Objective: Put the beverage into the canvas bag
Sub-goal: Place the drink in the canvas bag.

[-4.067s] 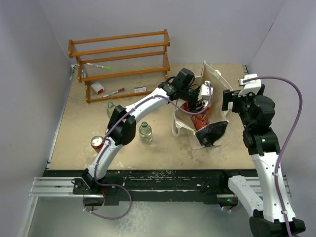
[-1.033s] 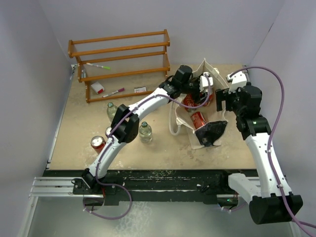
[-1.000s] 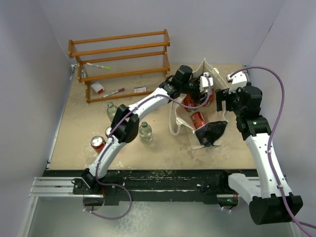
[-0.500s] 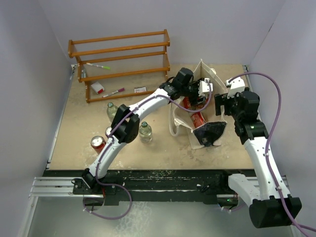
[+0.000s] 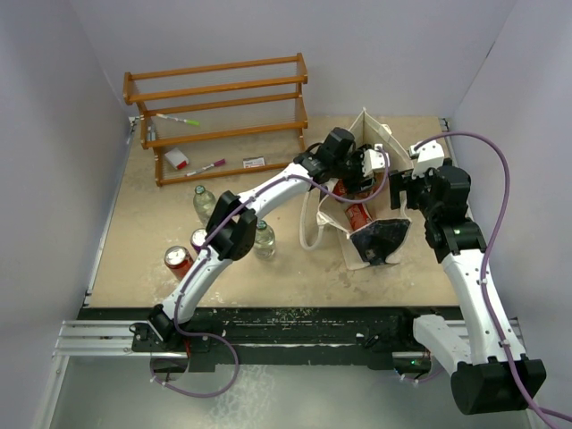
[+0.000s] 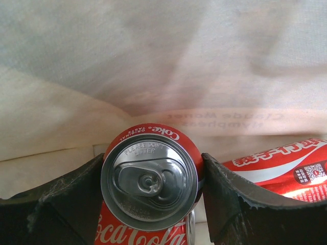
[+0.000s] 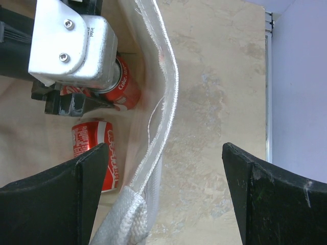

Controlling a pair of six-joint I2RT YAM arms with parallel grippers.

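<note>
The cream canvas bag [image 5: 382, 234] lies open at the right of the table, its black panel at the front. My left gripper [image 5: 362, 174] reaches into its mouth and is shut on a red Coca-Cola can [image 6: 149, 178], top end facing the wrist camera, inside the bag's cream cloth [image 6: 153, 56]. Two more red cans lie beside it in the bag. The held can [image 7: 125, 89] and the loose cans [image 7: 94, 153] also show in the right wrist view. My right gripper [image 7: 163, 196] is open wide, astride the bag's rim [image 7: 163, 102] and strap [image 7: 120, 224].
A wooden rack [image 5: 219, 112] with markers stands at the back left. Two glass bottles [image 5: 203, 198] [image 5: 261, 237] and two cans [image 5: 176, 260] [image 5: 198, 238] stand on the table left of the bag. Bare tabletop [image 7: 219, 102] lies right of the bag.
My left gripper has pushed the can a little further right and deeper into the bag. My right arm moved in from the right to the bag's rim over the last seconds.
</note>
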